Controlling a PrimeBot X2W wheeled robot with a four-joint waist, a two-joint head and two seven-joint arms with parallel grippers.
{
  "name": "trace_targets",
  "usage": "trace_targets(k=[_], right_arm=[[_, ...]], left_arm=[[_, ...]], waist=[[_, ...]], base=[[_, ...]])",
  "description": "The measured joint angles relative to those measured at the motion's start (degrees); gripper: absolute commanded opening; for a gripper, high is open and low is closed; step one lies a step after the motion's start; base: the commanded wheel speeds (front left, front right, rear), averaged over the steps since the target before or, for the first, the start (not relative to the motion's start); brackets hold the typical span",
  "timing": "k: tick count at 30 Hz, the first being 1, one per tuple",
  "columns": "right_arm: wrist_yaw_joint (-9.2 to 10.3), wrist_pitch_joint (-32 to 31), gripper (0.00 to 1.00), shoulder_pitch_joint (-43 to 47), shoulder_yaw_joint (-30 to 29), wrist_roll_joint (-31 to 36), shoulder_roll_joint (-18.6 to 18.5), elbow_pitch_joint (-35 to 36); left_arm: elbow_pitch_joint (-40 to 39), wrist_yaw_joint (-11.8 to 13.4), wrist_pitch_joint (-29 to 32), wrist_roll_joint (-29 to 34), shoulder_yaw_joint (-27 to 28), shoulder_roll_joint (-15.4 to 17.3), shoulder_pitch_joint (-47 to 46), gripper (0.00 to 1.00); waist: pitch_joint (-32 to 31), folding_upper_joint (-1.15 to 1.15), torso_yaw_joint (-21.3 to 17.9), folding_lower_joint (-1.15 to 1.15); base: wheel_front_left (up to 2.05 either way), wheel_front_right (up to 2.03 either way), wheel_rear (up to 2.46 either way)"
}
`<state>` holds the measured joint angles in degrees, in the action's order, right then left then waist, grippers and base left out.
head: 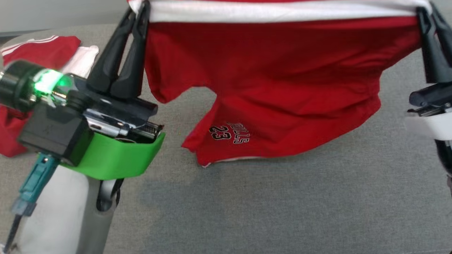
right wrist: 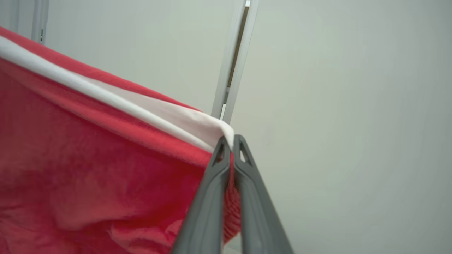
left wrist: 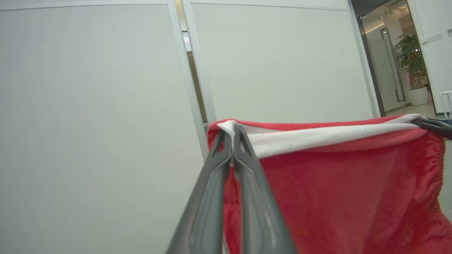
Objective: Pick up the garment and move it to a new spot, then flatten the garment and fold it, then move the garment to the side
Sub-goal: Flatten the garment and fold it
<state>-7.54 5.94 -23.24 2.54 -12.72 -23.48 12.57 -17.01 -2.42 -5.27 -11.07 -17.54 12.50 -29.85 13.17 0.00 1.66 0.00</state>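
Above grey cloth surface, red white-banded jersey shorts hang; left gripper 10 o'clock, right gripper 2 o'clock, both clenched on top edge. Risk: shallow pinch slips, shorts drop crumpled.

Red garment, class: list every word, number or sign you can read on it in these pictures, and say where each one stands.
"23": black number on the low hanging corner of the red garment, in the head view.
"...LLS": black word right beside the number; its first letters are creased and blurred, too unclear to read for sure.
Wrist views: no lettering can be read on the cloth there.
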Motion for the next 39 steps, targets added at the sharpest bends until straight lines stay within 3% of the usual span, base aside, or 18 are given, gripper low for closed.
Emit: trace_targets(k=[4,8,12,16,22,25,29,34,39], right_arm=[[0.01,-4.33,0.00,-1.91,-1.92,-1.15,-0.86,6.65],[0.01,-7.47,0.00,-2.42,-2.47,-2.89,-1.46,8.94],[0.01,-8.83,0.00,-3.52,-1.97,-4.83,-1.68,8.10],[0.01,-9.36,0.00,-7.06,0.05,-6.95,-1.81,3.24],[0.01,-7.61,0.00,-21.19,3.10,-9.24,-1.81,-8.51],[0.00,-4.56,0.00,-29.91,5.55,-9.92,0.79,-17.27],[0.00,1.43,0.00,-41.16,7.77,-10.32,6.15,-29.26],[0.01,7.03,0.00,-48.98,10.88,-10.18,11.46,-43.85],[0.01,8.64,0.00,-48.23,16.04,-10.50,16.28,-56.81]], left_arm=[[-5.32,0.00,3.90,0.44,0.36,0.35,-4.51,0.00],[-5.78,-0.10,6.58,-0.60,0.12,-0.14,-7.15,0.00],[-1.48,-1.12,7.72,-3.09,-1.11,-1.35,-9.83,0.00],[8.77,-2.48,6.81,-6.43,-1.66,-3.12,-13.73,0.00],[29.73,-3.63,-2.18,-8.99,-0.14,-6.81,-27.97,0.00],[41.73,-3.34,-7.27,-10.26,2.66,-7.69,-35.63,0.00],[52.63,-1.80,-9.49,-9.80,5.46,-8.13,-44.69,0.00],[61.34,-0.64,-9.78,-8.60,6.94,-8.76,-47.48,0.00],[70.73,0.77,-9.77,-9.22,6.89,-9.47,-42.11,0.00]], waist=[[-1.78,0.00,-0.63,0.00],[-2.73,0.00,-1.24,0.00],[-2.05,0.00,-1.29,0.00],[-0.69,0.00,-1.44,0.00],[3.35,0.00,-1.45,0.00],[5.47,0.00,-1.50,0.00],[7.48,0.00,-2.25,0.00],[9.39,0.00,-3.62,0.00],[11.80,0.00,-4.06,0.00]], base=[[0.00,0.00,0.00],[0.00,0.00,0.00],[0.00,0.00,0.00],[0.00,0.00,0.00],[0.00,0.00,0.00],[0.00,0.00,0.00],[0.00,0.00,0.00],[0.00,0.00,0.00],[0.00,0.00,0.00]])
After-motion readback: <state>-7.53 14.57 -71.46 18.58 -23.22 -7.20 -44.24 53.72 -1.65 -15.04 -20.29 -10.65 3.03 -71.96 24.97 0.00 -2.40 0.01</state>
